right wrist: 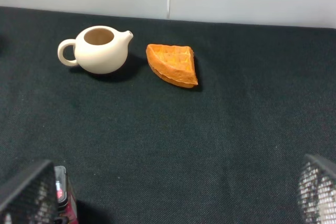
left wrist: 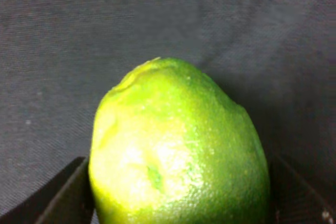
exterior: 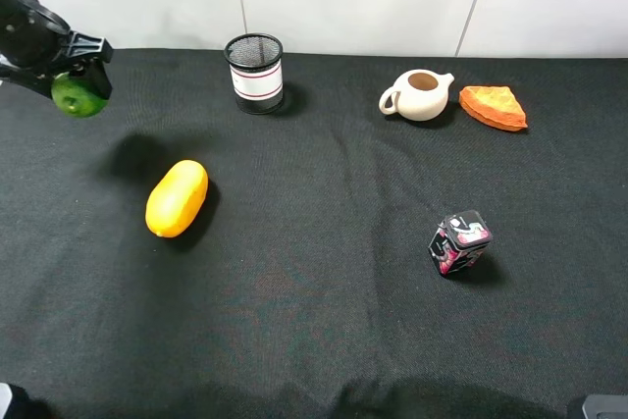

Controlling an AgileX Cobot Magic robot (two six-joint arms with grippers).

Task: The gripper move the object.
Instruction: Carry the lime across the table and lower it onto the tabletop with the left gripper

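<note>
Left claw [exterior: 75, 81] clamped tight on the lime [exterior: 78, 98] above the far-left counter [exterior: 324, 331]; lower gently, clear of the yellow fruit [exterior: 177, 198].

High overview; wrist close-up on lime [left wrist: 178, 150]

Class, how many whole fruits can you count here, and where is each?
2. The green lime is gripped in the left claw, raised at far left; the yellow fruit lies on the black cloth nearer the camera.
</note>
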